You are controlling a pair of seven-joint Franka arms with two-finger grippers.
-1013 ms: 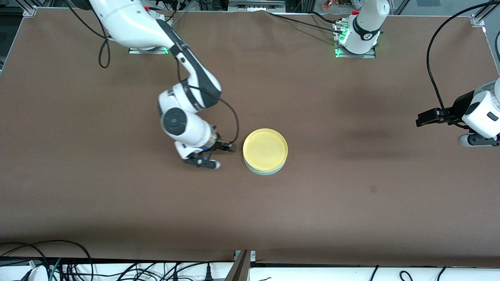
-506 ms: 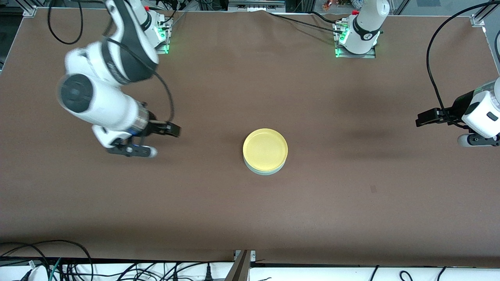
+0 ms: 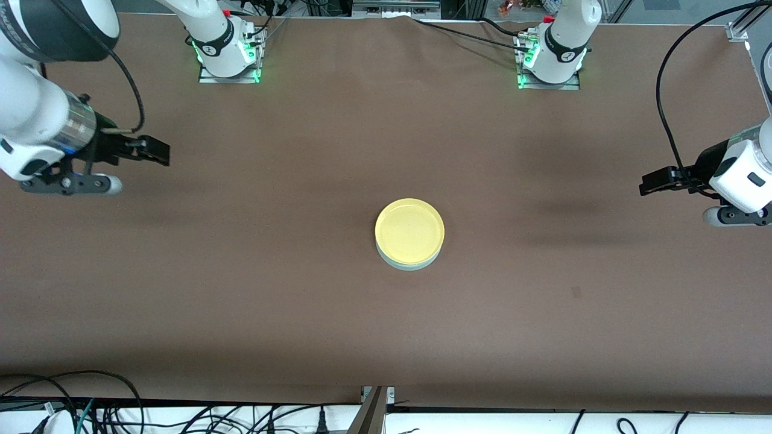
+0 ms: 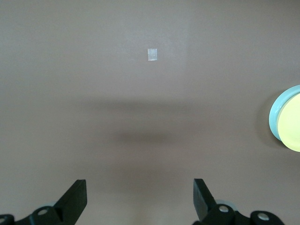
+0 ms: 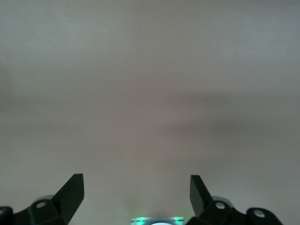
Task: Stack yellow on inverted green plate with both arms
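Front view is showing the yellow plate [image 3: 409, 231] sitting rim-up on the inverted green plate [image 3: 409, 263], the pair resting together mid-tabletop [image 3: 386, 337], so the stack is looking finished and no grasp seems to be pending. Both arms are hanging well apart from it: the right gripper [image 3: 148, 150] is hovering over the right arm's end of the tabletop, the left gripper [image 3: 654, 182] over the left arm's end, each with its jaws pointing nearly straight down at the tabletop; neither is clearly the nearer one. The plates are round, so no long axis is mattering here. Left wrist view is showing the left gripper [image 4: 139, 199] with jaws spread wide and holding nothing over bare tabletop, the yellow plate [image 4: 291, 125] and a sliver of green plate [image 4: 274, 117] peeking in at the frame's edge, plus a small pale mark [image 4: 152, 54] that the front view barely gives. Right wrist view is showing the right gripper [image 5: 136, 193] likewise spread wide and empty, with no plate in sight.
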